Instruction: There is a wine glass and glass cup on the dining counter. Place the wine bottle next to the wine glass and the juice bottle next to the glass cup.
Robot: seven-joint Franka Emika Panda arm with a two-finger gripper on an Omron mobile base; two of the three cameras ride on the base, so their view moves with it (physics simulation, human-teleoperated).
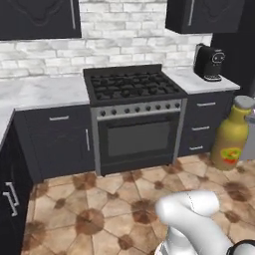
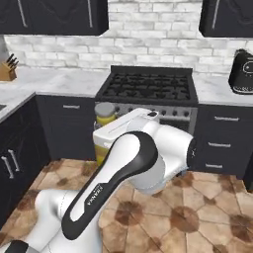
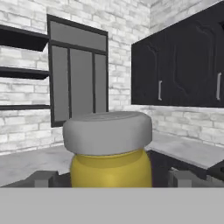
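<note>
Juice bottle [image 3: 108,151] sits dead centre ahead of the hand [image 3: 109,179], its grey cap and amber shoulder rising between the two dark finger tips, which stand wide apart on either side and grip the glass, so the bottle is held. The bottle is upright, long axis vertical, and the single arm holds it side-on; the coming move is to carry it to the dining counter. In the left base view the same bottle [image 1: 232,133] shows at the right edge against the tiled floor [image 1: 99,209]; its base is in view with nothing under it, so it hangs in the air, held by the gripper. In the right base view only its cap and shoulder [image 2: 105,114] peek from behind the arm. Beyond lie the stove [image 1: 133,107], dark cabinets, a coffee machine [image 1: 209,62] on the marble bench [image 1: 40,92] and a brick wall.
</note>
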